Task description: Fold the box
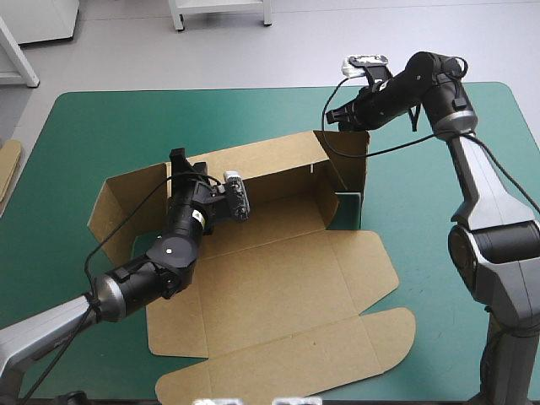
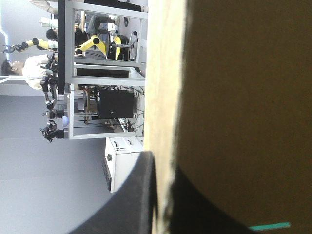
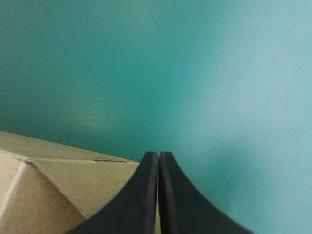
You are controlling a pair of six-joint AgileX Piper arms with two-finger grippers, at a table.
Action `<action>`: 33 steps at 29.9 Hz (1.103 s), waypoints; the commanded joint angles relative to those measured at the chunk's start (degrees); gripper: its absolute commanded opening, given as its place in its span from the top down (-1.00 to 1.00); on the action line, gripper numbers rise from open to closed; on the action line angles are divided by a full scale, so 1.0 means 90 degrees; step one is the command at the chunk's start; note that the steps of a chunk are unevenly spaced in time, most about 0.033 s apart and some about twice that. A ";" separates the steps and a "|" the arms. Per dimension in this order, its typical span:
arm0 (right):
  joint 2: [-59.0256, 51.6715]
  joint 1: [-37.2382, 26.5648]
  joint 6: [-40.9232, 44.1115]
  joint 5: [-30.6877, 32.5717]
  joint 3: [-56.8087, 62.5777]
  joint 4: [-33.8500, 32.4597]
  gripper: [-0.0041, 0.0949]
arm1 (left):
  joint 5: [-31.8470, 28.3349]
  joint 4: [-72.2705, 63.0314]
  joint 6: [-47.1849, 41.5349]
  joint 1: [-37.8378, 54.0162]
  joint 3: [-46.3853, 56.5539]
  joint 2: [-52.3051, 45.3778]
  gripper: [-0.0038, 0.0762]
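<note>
The brown box (image 1: 278, 287) lies in the middle of the table with its long back wall and right end wall raised; the left end panel slopes outward and the lid lies flat toward the front edge. My left gripper (image 1: 179, 162) sits on the top edge of the back wall near its left end. In the left wrist view that gripper (image 2: 163, 163) is shut on the box (image 2: 243, 97), the board's edge running up between the fingers. My right gripper (image 1: 332, 118) hangs at the back right corner. It is shut (image 3: 159, 155), with the box (image 3: 58, 180) just beside and under it.
The teal-green cover (image 1: 84, 135) is bare around the box. A piece of more brown board (image 1: 7, 169) shows at the table's left edge. Beyond my right gripper only the teal-green cover (image 3: 195, 73) is seen.
</note>
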 commanded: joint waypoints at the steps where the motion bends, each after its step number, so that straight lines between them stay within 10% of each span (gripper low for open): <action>1: -0.0397 -0.0039 -0.0137 0.0007 -0.0221 0.0289 0.92 | 0.0036 -0.0053 -0.0139 -0.0028 -0.0150 -0.0159 0.93; 23: -0.1475 -0.0467 -0.1233 -0.0617 0.2232 0.1363 0.92 | 0.0038 -0.0067 -0.0179 -0.0028 -0.0150 -0.0159 0.93; 33: -0.2487 -0.0720 -0.3901 -0.2097 0.4769 0.3126 0.92 | 0.0018 -0.0067 -0.0277 -0.0028 -0.0150 -0.0159 0.92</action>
